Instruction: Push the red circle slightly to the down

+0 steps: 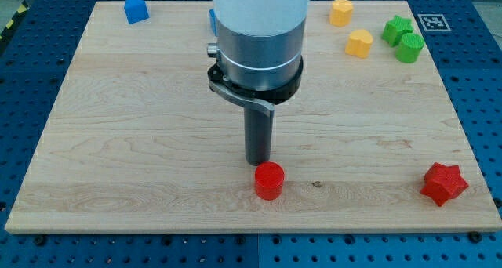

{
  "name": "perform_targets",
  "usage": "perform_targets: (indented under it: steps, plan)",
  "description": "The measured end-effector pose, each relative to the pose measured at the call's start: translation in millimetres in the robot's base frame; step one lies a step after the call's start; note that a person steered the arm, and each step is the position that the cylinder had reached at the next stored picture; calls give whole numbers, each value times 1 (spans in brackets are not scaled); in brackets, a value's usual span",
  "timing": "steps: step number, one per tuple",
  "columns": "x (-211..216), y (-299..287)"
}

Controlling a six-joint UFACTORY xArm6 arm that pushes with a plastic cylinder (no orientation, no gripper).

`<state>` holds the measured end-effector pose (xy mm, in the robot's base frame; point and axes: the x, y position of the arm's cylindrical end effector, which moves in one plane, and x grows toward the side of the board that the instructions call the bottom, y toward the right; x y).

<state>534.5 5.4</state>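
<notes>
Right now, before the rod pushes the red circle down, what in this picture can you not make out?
- My tip: in the camera view, whether it touches the red round block just below it is unclear.
- Blue block at the view's top: mostly hidden behind the arm's grey body, shape unknown.
- Two green blocks: they overlap, so shapes unclear.

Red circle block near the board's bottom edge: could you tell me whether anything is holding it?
Nothing holds the red circle block; my tip stands just above it in the view.
</notes>
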Motion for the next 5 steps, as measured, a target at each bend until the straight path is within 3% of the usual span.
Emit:
perform_targets:
  steps: [2, 5]
  plan:
    - [0, 8]
    - [-234, 44]
